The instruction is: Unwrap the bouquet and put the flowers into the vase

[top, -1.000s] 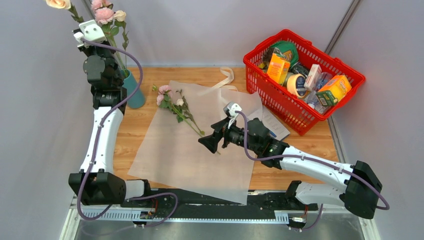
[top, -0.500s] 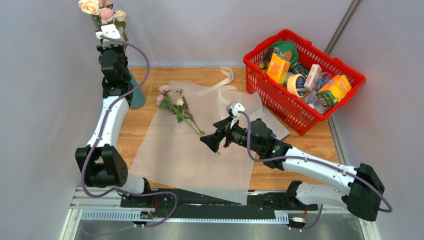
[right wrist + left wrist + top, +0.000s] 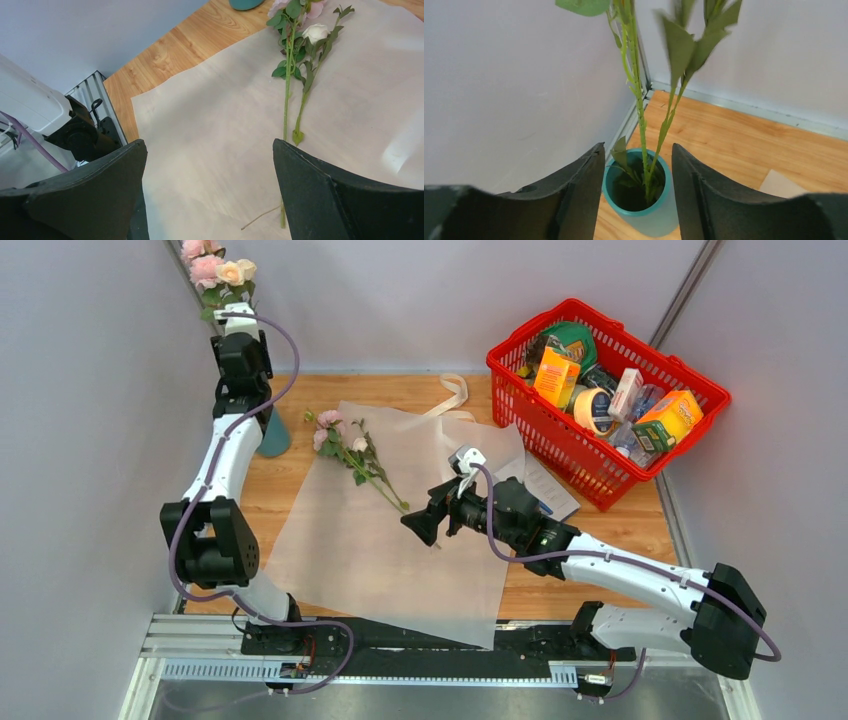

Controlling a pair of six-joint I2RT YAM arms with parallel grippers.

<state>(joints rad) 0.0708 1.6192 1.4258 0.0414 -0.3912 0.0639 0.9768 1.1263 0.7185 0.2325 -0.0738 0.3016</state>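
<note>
Left hand: up at the counter's 10 o'clock corner, right above the vase. We see its fingers spread, with stems passing through the gap.
Teal-green cylindrical vase: upright on the wooden counter near the back-left wall corner. From the top view we see it largely hidden behind the left arm.
Pink and cream roses on long green stems: stem ends sit inside the vase mouth, blooms stand high above the left hand.
Loose pink and cream roses: lying flat on the paper, blooms toward 10 o'clock, stem ends toward 4 o'clock.
White translucent paper sheet: spread open across mid-counter.
Cream ribbon: at the sheet's 12 o'clock edge.
Right hand: fingers wide apart, holding nothing. We put it over the sheet, just beside the loose stem ends.
Red plastic basket: 2 o'clock, full of packaged goods.
</note>
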